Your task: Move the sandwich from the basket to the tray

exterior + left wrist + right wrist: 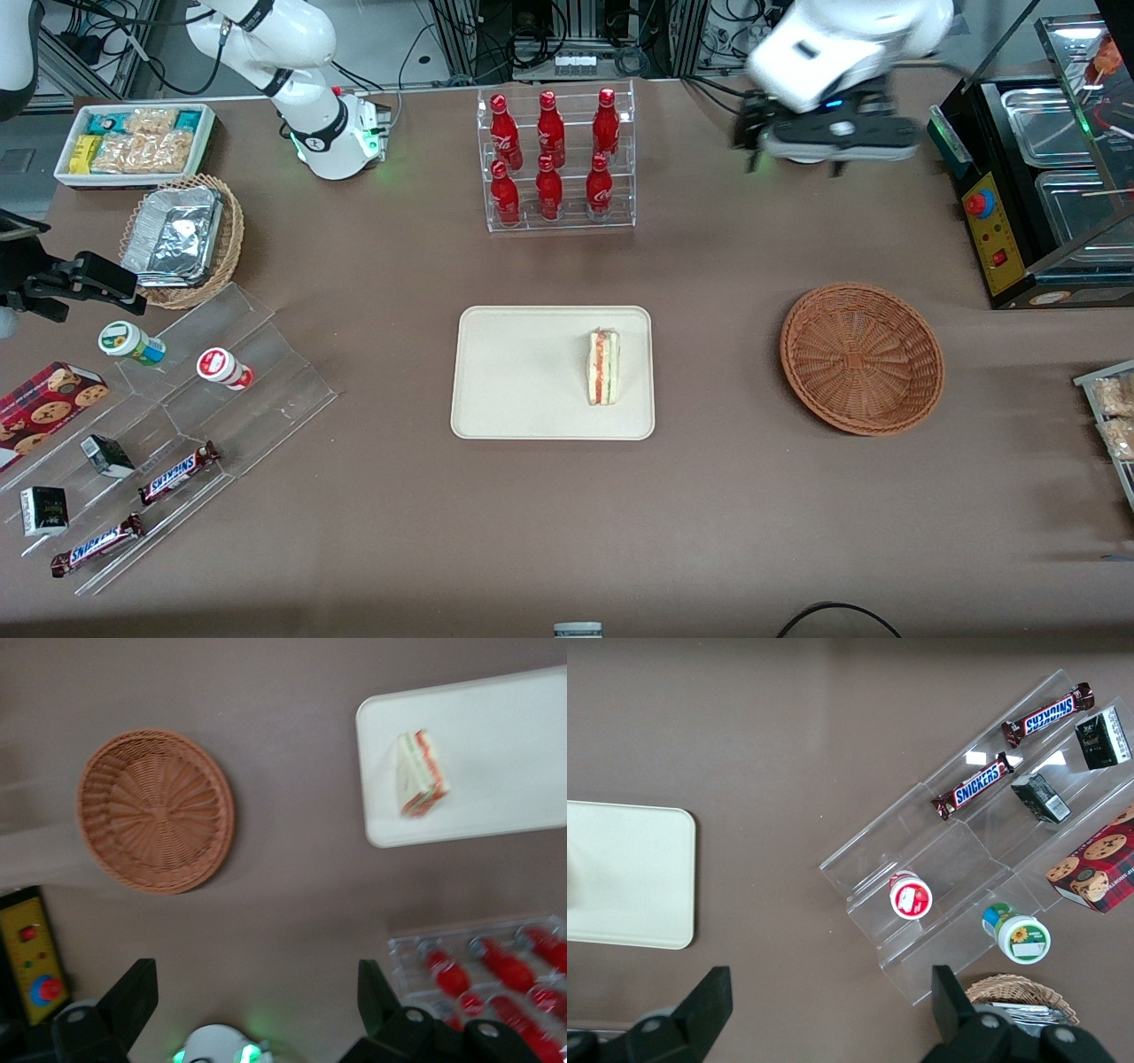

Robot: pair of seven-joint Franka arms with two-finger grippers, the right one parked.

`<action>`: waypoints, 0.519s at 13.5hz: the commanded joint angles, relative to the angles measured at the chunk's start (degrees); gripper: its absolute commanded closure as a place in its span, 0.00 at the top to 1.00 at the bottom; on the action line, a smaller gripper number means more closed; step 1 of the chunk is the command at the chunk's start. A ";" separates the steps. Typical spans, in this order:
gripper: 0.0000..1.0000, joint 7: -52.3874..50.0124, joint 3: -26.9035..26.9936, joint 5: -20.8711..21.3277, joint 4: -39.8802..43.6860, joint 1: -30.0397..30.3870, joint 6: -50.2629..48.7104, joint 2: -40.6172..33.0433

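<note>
Pale bread on cream tray; task looks done.

White wedge of sandwich (604, 367) with pink-red and green layers, resting on its side on the tray (496, 372), toward the tray's edge nearest the basket (861, 357). Woven reddish-brown basket bare inside, well apart from the tray, toward the working arm's end of the table. Gripper (252, 997) raised high, far from the front camera, beside the bottle rack (556, 159), fingers spread apart and holding nothing. Judged complete: nothing left but parking the arm. Readable writing: "SNICKERS" on two bars (177, 472) lying on the clear stepped stand (266, 390) toward the parked arm's end; script logo on the red bottles (549, 133) resembling Coca-Cola, too small to confirm.
</note>
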 commanded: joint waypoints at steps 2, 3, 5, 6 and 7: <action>1.00 11.68 -0.81 -0.76 -1.99 9.06 -2.04 -2.06; 1.00 12.22 -0.72 -0.93 -1.99 10.82 -1.96 -1.88; 1.00 12.40 -0.72 -1.55 -2.77 15.12 -0.99 -2.06; 1.00 12.40 -0.72 -2.60 -3.39 17.41 0.32 -2.14; 1.00 12.40 -0.72 -4.17 -4.00 20.48 1.11 -2.23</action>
